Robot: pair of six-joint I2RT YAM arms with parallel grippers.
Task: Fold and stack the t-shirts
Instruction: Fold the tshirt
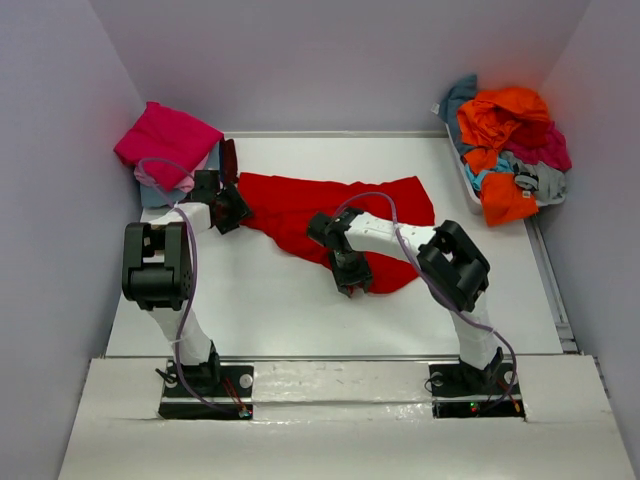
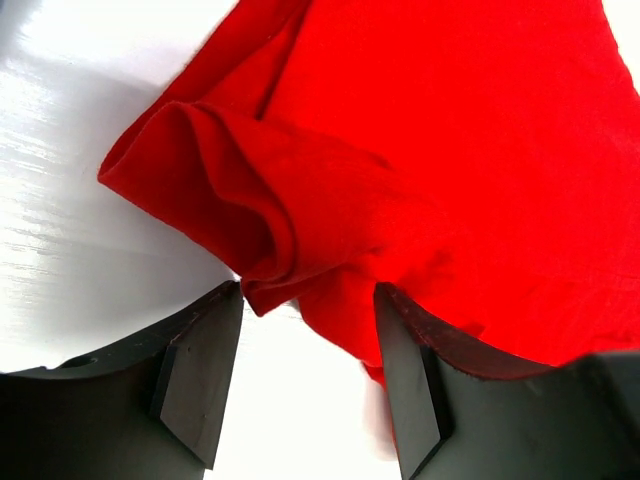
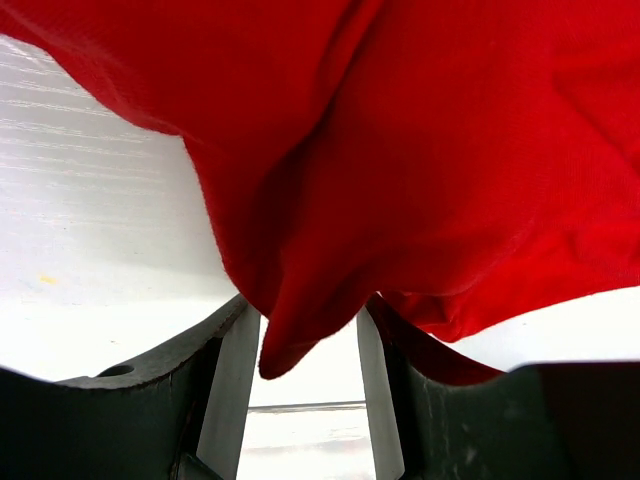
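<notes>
Top view only: white table [image 1: 280,310], walled on three sides. Red shirt [image 1: 300,205] lies crumpled across the centre, spread left to right. Both arms reach onto it and cover parts of its left end and lower edge.

Upper right: pile [image 1: 505,130] of loose shirts, orange on top with teal, grey and magenta showing, heaped in a white bin [image 1: 466,180]. The pile hides most of the bin. Upper left: stack [image 1: 165,140] of folded shirts, magenta on top, with pale pink and grey-blue edges under it. The left arm cuts off its lower corner. Neither shows in the wrist views.

Left gripper [image 1: 232,210] sits at the shirt's left end, just beside the stack. Right gripper [image 1: 350,278] is at the shirt's lower edge, centre frame. Jaw state unreadable from above.

Left wrist view: red shirt [image 2: 450,150] fills the upper right, and a rolled fold hangs into the left gripper [image 2: 310,295]. Jaws apart, cloth loose between them, draped on the right-hand finger.

Right wrist view: red shirt [image 3: 450,150] covers the top. A bunched point of cloth hangs into the right gripper [image 3: 305,310], but the jaws are apart, not clamped on it. Both fingertips are visible.
</notes>
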